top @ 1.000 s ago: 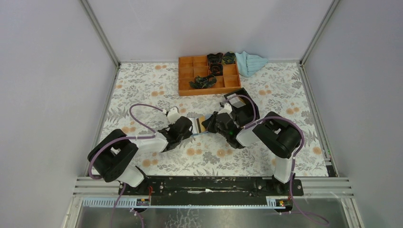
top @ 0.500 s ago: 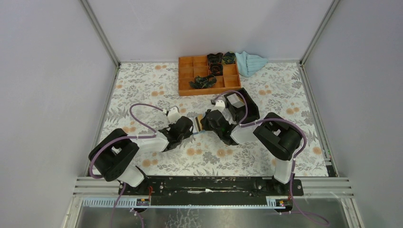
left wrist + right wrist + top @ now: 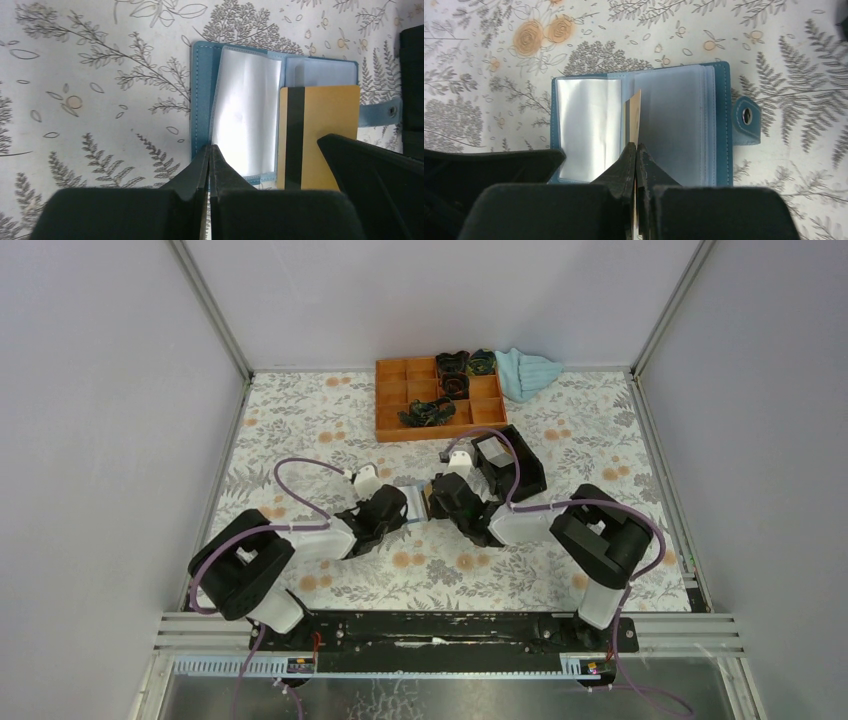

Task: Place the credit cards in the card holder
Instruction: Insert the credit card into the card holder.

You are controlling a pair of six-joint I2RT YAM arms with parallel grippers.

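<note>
The card holder (image 3: pixel 412 500) lies open on the flowered table between my two grippers, teal cover (image 3: pixel 202 100) down and clear sleeves up. My left gripper (image 3: pixel 210 148) is shut on the near edge of a clear sleeve (image 3: pixel 247 110), lifting that page. My right gripper (image 3: pixel 636 146) is shut on a tan credit card (image 3: pixel 636 107), held on edge over the fold between the pages. From the left wrist the card (image 3: pixel 325 115) shows its black stripe, over the holder's right half near the clasp tab (image 3: pixel 392 111). Both grippers (image 3: pixel 403 512) (image 3: pixel 432 502) nearly meet over the holder.
An orange compartment tray (image 3: pixel 392 400) with dark items stands at the back. A light blue cloth (image 3: pixel 528 372) lies to its right. A black box with a pale inside (image 3: pixel 505 458) sits just behind the right gripper.
My right arm has risen a little and turned with the card, keeping it over the open holder. The left gripper has stayed put.
</note>
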